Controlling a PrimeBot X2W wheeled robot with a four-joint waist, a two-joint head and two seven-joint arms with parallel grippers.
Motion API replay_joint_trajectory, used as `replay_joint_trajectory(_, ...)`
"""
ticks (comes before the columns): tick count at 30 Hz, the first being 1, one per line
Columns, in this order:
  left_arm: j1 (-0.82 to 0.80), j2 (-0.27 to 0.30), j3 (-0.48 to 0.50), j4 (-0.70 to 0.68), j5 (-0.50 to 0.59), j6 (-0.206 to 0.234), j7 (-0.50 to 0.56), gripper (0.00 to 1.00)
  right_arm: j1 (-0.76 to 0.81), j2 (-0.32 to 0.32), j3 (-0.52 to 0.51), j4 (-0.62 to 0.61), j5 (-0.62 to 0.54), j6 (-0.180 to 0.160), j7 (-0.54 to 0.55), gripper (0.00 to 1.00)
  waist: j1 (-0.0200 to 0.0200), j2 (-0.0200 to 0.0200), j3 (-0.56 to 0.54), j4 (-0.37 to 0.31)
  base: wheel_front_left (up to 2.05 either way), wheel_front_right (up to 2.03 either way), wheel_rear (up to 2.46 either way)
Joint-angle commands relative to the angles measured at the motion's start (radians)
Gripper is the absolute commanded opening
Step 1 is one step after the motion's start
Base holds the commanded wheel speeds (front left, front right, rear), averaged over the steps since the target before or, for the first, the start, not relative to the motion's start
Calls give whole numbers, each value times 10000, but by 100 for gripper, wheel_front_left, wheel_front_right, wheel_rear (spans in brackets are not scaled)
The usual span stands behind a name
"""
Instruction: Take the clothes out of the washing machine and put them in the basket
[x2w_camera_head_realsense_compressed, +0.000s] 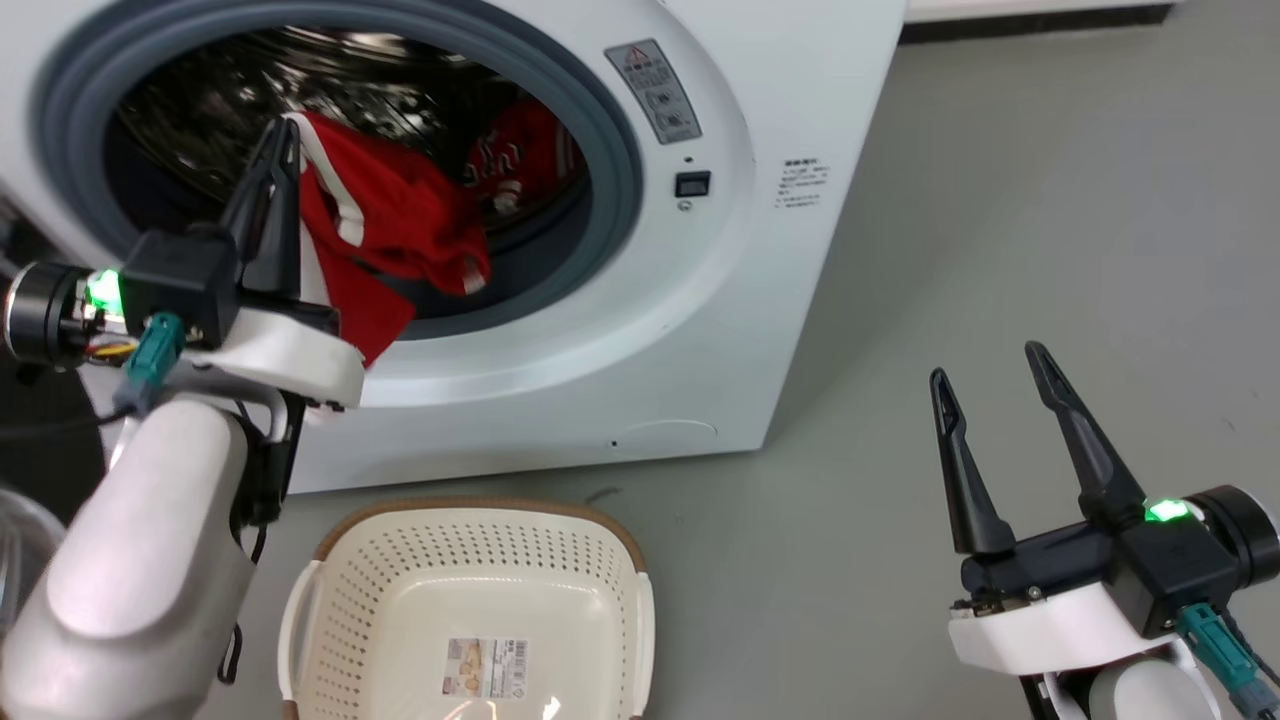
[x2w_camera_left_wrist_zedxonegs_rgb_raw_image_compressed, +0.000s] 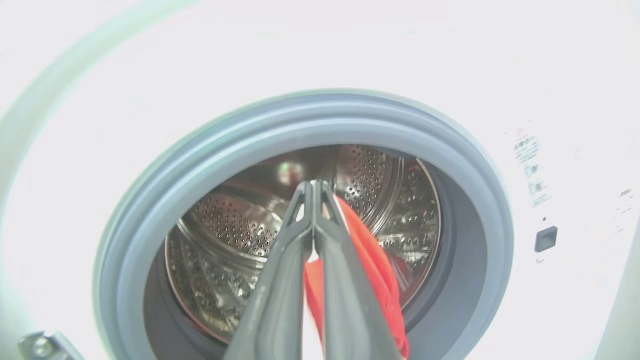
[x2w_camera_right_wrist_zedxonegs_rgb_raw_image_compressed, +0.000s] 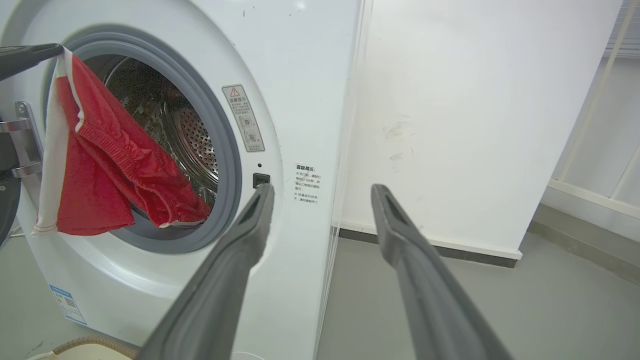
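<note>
Grey floor (x2w_camera_head_realsense_compressed: 1000, 250): one basket (x2w_camera_head_realsense_compressed: 478, 508), two garments (x2w_camera_head_realsense_compressed: 400, 220) (one in left claw (x2w_camera_head_realsense_compressed: 284, 130)).

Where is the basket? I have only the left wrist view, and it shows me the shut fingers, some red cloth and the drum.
Observer: The basket stands on the floor in front of the washing machine, nearer to the robot than the left hand. No clothes are in it yet.
Operator: Is there another garment in the drum?
Observer: Yes. Behind the red garment that the left hand holds, a second red garment with lettering lies in the drum.
Operator: And the right hand?
Observer: The right hand is open and holds nothing, to the right of the machine.
</note>
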Motion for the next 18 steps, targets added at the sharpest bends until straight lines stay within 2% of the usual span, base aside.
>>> replay_joint_trajectory(1,424,-124,243,-451,228,-4,-23,0,174,9,-20,47,-42,-10,-17,100,3,-1,-347,287,0,0,0)
replay_joint_trajectory(6,1217,-331,798,-1743,788,-92,-23,0,362,7,-14,94,-98,-10,-17,100,3,-1,-650,473,0,0,0)
replay_joint_trajectory(13,2174,-563,1477,-3675,1413,-468,-22,0,548,9,-135,138,-5,-10,-17,100,3,-1,-979,781,0,0,0)
replay_joint_trajectory(18,2848,-649,1801,-4435,1513,-571,-23,0,643,9,-152,125,-85,-10,-17,100,3,-1,-1046,983,0,0,0)
